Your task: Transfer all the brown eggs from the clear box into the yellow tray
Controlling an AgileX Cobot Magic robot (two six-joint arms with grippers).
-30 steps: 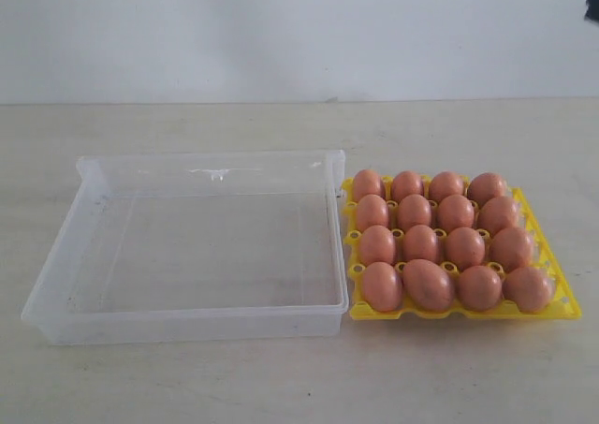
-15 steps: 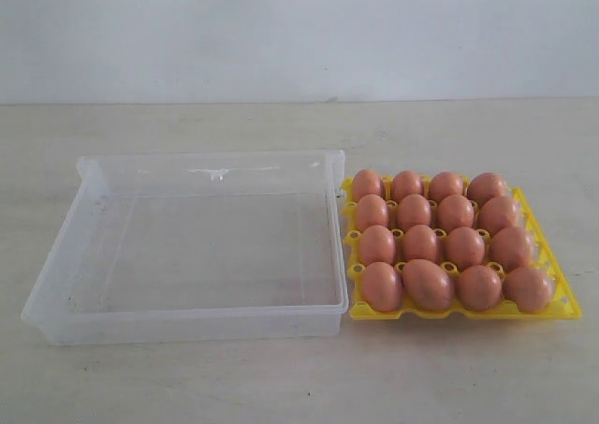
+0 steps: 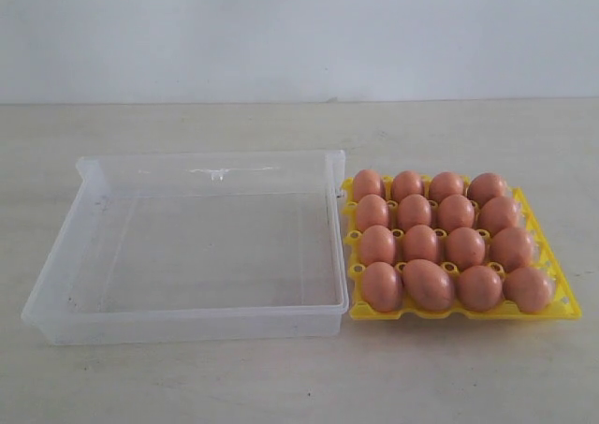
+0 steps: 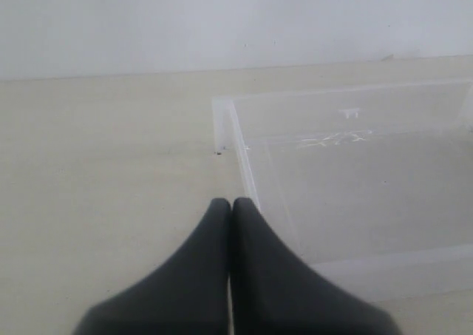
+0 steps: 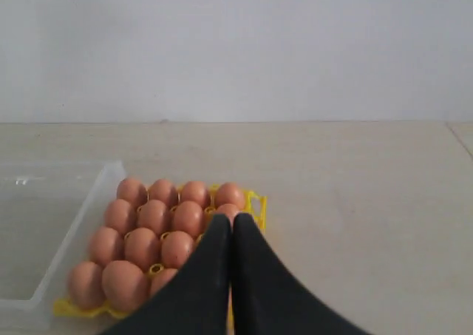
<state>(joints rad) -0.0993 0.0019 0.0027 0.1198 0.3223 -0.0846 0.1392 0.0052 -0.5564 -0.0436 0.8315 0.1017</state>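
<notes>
Several brown eggs (image 3: 421, 243) fill the cups of the yellow tray (image 3: 565, 299), right of the clear box (image 3: 56, 255), which holds nothing. Neither arm shows in the exterior view. In the left wrist view my left gripper (image 4: 230, 203) is shut with nothing in it, hovering near the clear box (image 4: 240, 146) at its corner edge. In the right wrist view my right gripper (image 5: 231, 220) is shut and holds nothing, in front of the brown eggs (image 5: 155, 217) and the yellow tray (image 5: 256, 202), hiding some of them.
The box and tray stand side by side, touching, on a pale beige table (image 3: 281, 387). A plain white wall (image 3: 299, 31) rises behind the table's far edge.
A dark bit of arm at the exterior view's top right corner has left the frame. The eggs, tray and box have not moved.
</notes>
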